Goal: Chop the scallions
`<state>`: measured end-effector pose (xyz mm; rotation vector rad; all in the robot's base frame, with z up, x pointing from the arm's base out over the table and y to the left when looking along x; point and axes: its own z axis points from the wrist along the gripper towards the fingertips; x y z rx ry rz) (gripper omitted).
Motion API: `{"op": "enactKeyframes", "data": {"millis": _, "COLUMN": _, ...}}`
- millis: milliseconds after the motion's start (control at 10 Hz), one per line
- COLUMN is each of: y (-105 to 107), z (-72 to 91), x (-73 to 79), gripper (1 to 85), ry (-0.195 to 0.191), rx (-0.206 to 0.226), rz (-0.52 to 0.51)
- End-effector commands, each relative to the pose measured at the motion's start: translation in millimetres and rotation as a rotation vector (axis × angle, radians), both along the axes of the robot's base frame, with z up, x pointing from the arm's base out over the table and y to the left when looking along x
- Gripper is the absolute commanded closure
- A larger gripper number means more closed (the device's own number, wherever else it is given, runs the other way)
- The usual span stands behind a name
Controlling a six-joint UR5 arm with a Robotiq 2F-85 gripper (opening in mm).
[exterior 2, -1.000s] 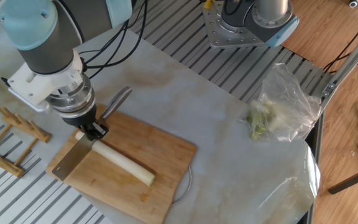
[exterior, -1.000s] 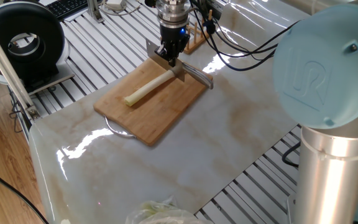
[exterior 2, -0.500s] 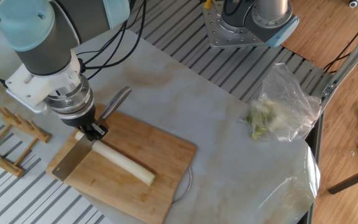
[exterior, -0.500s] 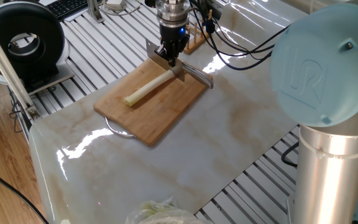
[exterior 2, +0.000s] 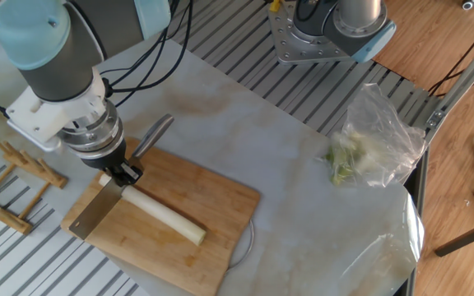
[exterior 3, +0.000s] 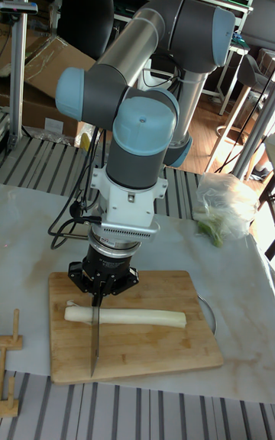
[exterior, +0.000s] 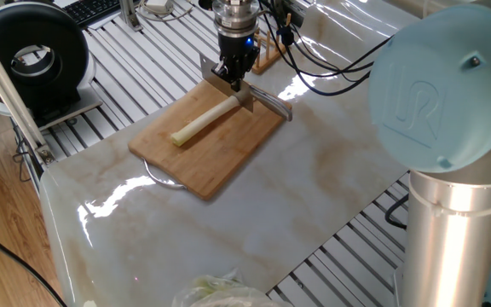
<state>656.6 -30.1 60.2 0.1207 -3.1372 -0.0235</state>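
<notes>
**First cut at the white end of the scallion**

You have the gripper clenched on the knife, its handle sticking out over the bench and its blade set across the scallion. The stalk lies whole on the bamboo cutting board, its yellowish-green end toward the board's metal-ring end. The blade sits near the pale end, touching or just above it; you cannot tell which from these views.

Judging by the uncut stalk, chopping has barely begun. The next move calls for a straight press down until the edge meets the board, then a lift and a short shift along the stalk. Watch that the round stalk does not roll under the blade.
</notes>
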Motion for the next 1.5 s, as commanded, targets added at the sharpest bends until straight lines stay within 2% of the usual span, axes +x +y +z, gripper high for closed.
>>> {"op": "enactKeyframes", "data": {"millis": 0, "y": 2.4, "z": 1.2, "x": 0.6, "gripper": 84.3, "ry": -0.001, "rx": 0.014, "rz": -0.003}}
{"op": "enactKeyframes", "data": {"millis": 700, "y": 1.3, "z": 1.4, "x": -0.4, "gripper": 84.3, "ry": -0.009, "rx": 0.021, "rz": 0.002}}
{"op": "enactKeyframes", "data": {"millis": 900, "y": 2.0, "z": -1.8, "x": 0.5, "gripper": 84.3, "ry": -0.022, "rx": 0.023, "rz": 0.003}}
{"op": "enactKeyframes", "data": {"millis": 1200, "y": 1.6, "z": 4.2, "x": 2.0, "gripper": 84.3, "ry": -0.032, "rx": 0.026, "rz": 0.009}}
{"op": "enactKeyframes", "data": {"millis": 1400, "y": 0.1, "z": 2.5, "x": 6.3, "gripper": 84.3, "ry": -0.059, "rx": 0.027, "rz": 0.013}}
